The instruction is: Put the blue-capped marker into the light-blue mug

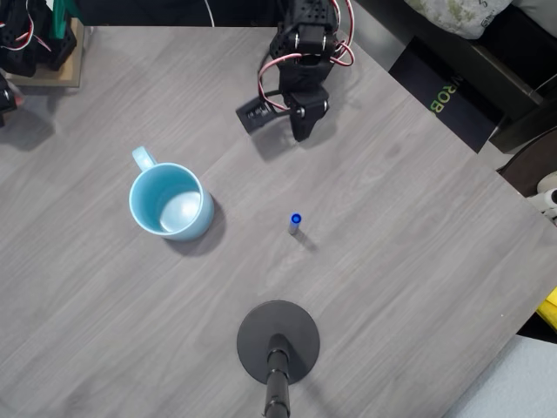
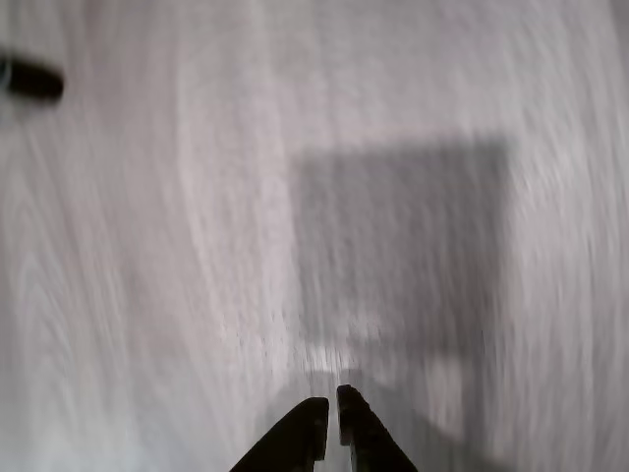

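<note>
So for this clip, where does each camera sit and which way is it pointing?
Overhead view: above the table, looking straight down on the light-blue mug, the upright blue-capped marker and the arm with its gripper.
Wrist view: on the arm, looking down past the gripper fingertips, nearly together, at blurred tabletop.
Shared: the grey wood-grain table and the gripper.

Your blue-capped marker (image 1: 295, 223) stands upright on the grey wood-grain table — from overhead you see mostly its bright blue cap, with a bit of grey barrel below. The light-blue mug (image 1: 169, 202) sits upright well to its left in that view — mouth open, loop handle pointing up-left, glossy inside.
</note>
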Tool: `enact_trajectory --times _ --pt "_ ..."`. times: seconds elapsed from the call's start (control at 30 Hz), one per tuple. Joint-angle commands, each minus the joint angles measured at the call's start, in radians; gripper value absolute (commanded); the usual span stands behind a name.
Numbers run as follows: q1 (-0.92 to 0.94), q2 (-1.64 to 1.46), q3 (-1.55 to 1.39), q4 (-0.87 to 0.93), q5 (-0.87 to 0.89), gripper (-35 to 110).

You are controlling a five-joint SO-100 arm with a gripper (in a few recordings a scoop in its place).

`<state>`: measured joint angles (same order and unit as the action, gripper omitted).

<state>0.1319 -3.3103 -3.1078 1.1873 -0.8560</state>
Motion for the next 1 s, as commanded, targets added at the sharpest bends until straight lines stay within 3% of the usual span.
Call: enact_trajectory --times 0.0,0.17,0.53,0.7,0.97 --pt "0.055 -0.026 0.021 -0.063 -0.324 2" --pt "0.066 -0.026 0.299 -0.087 -0.433 7" --pt "0.153 0.075 0.414 -0.755 -0.621 19" --pt "0.156 0.284 0.474 -0.977 -0.626 22" --pt "0.167 0.733 0.779 -1.157 -0.62 22"
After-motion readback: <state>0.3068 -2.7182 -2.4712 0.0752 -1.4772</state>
